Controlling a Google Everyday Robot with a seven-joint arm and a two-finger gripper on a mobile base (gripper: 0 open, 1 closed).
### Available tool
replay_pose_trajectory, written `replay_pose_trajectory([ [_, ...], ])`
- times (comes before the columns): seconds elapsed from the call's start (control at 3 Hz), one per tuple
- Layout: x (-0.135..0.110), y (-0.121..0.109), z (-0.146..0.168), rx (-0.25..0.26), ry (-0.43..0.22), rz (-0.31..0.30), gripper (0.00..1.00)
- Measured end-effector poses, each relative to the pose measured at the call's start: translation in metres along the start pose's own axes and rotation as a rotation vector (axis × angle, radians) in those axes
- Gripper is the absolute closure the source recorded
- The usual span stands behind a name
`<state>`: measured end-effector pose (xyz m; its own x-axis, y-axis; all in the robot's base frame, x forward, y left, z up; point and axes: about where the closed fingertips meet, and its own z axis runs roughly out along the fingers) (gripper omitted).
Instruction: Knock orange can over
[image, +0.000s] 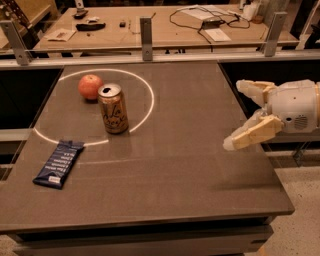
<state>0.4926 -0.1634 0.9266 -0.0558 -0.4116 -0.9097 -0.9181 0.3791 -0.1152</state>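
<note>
Approach: the gripper (235, 116), open and empty, hovers well apart from the upright orange can (113, 108).
Next it probably needs a sideways push.

Gripper (240, 116) hangs over the right edge of the bench (200, 175), fingers spread, tips pointing left. From there to the orange can (113, 108) lies open bench surface. Red fruit (90, 86) sits just beside the can, on its far-left side. Blue packet (59, 163) lies front-left, well apart. A metal rail (146, 32) with posts bounds the far edge.
</note>
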Motion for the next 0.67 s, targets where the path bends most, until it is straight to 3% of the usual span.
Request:
replay_pose_trajectory([
  [0.67, -0.024, 0.013, 0.034, -0.052, -0.041, -0.029, 0.0],
])
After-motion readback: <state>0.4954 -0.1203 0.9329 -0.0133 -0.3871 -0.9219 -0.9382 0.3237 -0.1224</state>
